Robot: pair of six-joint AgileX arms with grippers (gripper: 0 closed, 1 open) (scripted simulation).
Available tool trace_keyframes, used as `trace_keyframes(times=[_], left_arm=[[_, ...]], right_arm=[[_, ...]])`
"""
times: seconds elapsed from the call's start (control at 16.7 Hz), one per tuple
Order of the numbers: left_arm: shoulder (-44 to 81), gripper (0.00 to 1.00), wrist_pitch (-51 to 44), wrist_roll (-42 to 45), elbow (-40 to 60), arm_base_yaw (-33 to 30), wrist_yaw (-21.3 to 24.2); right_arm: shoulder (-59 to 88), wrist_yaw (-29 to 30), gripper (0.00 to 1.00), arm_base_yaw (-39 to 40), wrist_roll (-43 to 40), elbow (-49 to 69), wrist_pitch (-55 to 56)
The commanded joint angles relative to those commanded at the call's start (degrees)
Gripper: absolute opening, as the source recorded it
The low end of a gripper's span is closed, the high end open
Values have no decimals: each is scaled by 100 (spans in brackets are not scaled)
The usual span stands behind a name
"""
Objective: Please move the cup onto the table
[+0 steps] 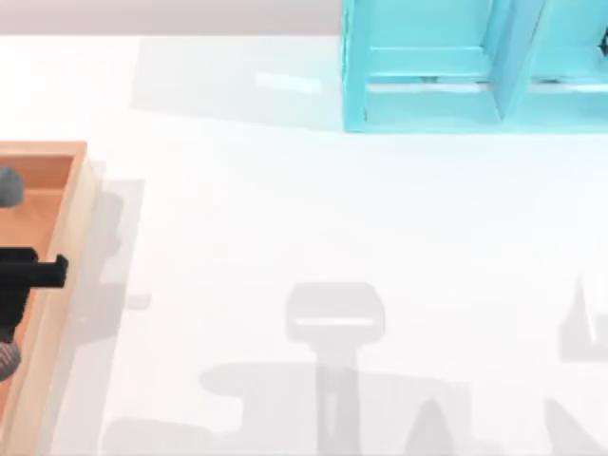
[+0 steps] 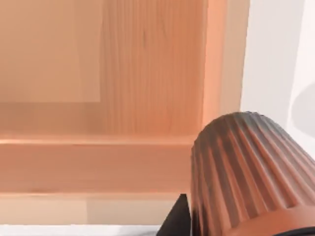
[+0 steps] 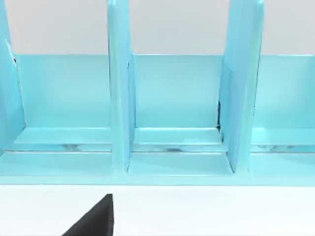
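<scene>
Top view: the white tabletop spans nearly the whole scene. At its left edge sits an orange-brown wooden tray with raised walls, and at the far side, right of centre, stands a light blue shelf unit divided by upright partitions. The left pincer appears as a dark block over the tray, at the left border of the scene. Just below it a small ribbed, reddish-brown rounded form is partly visible at the border; it may be the cup, but this cannot be told for certain from above. A grey rounded part of the left pincer shows farther back over the tray. Soft grey shadows fall across the near half of the tabletop.

Left wrist view: the cup, copper-toned with vertical ribs, lies close to the camera, over the tray's wooden floor and near its wall. A dark finger of the left pincer stands against the cup's side; the pincer grips the cup. White tabletop shows beyond the tray's rim.

Right wrist view: the right arm faces the blue shelf unit, seeing three compartments side by side. One dark fingertip of the right pincer rises over the white tabletop; its state cannot be told.
</scene>
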State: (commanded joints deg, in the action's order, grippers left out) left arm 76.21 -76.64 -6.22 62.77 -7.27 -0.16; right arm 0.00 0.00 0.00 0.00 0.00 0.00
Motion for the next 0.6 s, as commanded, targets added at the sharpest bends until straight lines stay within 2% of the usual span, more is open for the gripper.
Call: trace_keyframes(times=[0.36, 0.6], left_arm=[[91, 0, -2, -30, 55, -47, 13], [831, 0, -242, -609, 921, -733, 33]], right_arm=[[0, 0, 100, 0, 0, 0, 0], [0, 0, 100, 0, 0, 0, 0]])
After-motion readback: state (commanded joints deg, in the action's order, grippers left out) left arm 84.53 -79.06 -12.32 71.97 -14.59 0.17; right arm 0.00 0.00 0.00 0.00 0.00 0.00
